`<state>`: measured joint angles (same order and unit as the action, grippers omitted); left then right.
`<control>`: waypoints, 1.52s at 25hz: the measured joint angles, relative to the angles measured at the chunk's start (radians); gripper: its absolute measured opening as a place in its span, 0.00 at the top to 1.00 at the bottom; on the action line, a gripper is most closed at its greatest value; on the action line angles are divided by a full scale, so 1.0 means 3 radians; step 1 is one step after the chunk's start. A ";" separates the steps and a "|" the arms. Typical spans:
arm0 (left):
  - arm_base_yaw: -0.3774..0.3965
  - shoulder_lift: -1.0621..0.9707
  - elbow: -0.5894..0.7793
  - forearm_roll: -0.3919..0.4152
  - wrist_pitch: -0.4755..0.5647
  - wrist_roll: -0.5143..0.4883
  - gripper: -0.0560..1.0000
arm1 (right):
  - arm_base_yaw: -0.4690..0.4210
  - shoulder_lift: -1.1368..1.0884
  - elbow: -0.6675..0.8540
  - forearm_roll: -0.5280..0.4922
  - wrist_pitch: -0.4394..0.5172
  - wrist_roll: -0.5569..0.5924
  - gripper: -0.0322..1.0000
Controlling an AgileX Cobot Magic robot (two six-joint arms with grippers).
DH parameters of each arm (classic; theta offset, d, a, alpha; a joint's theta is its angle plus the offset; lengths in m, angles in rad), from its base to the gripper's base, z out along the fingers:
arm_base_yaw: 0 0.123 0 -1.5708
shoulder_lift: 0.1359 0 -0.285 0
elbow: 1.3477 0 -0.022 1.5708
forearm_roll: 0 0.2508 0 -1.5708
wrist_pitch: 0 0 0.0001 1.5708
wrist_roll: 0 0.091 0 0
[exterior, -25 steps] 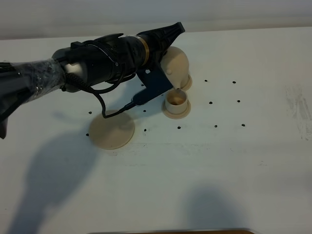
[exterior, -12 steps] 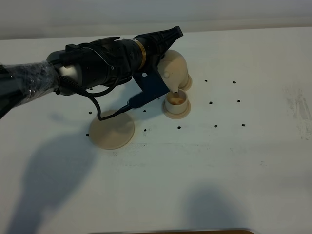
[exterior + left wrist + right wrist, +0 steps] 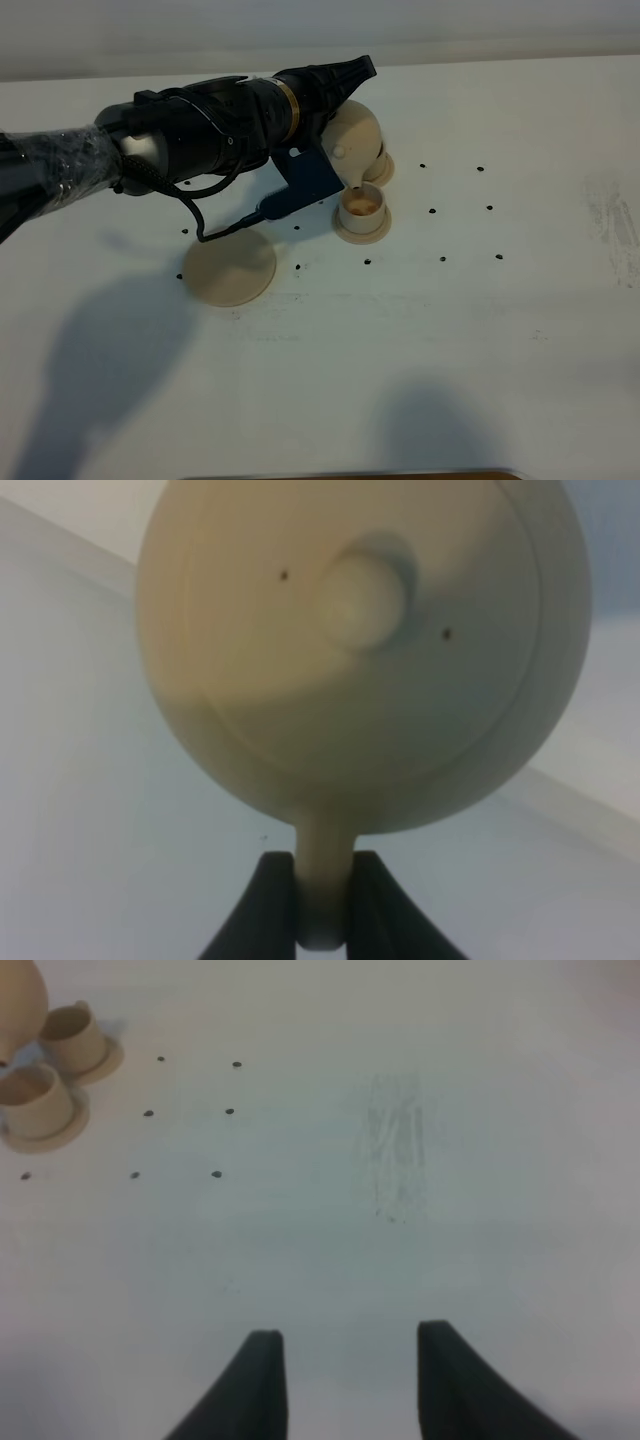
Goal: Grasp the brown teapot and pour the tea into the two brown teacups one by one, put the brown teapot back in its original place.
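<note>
My left gripper [image 3: 322, 915] is shut on the loop handle of the pale beige teapot [image 3: 353, 145] and holds it tipped, spout down, over the nearer teacup [image 3: 363, 204], which stands on its small saucer. In the left wrist view the teapot [image 3: 365, 650] fills the frame, lid knob facing the camera. The second teacup [image 3: 380, 166] stands just behind, mostly hidden by the teapot. The wide flat saucer [image 3: 230, 267] lies bare to the left. My right gripper [image 3: 350, 1385] is open and empty over bare table; both cups [image 3: 40, 1100] [image 3: 78, 1035] show far off in its view.
Small black dots [image 3: 432, 212] mark the white table around the cups. A faint scuffed patch [image 3: 612, 215] lies at the right. A dark cable [image 3: 215, 228] hangs from the left arm over the wide saucer. A brown edge [image 3: 350, 475] shows at the bottom.
The left arm has shifted slightly left and still holds the teapot tipped, with the spout over the nearer cup. The right gripper has not visibly moved.
</note>
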<state>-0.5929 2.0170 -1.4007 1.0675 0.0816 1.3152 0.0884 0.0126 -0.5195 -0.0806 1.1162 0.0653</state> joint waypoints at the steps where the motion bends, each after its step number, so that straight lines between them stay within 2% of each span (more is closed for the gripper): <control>1: 0.0000 0.0000 0.0000 0.0010 0.0000 0.0000 0.79 | 0.0000 0.0000 0.0000 0.0000 0.0000 0.0000 0.67; 38: 0.0022 0.0000 -0.0021 0.0166 -0.0090 -0.0010 0.79 | 0.0000 0.0000 0.0000 0.0000 0.0000 0.0000 0.67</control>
<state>-0.5864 2.0170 -1.4070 1.1175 0.0546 1.3123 0.0884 0.0126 -0.5195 -0.0806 1.1162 0.0653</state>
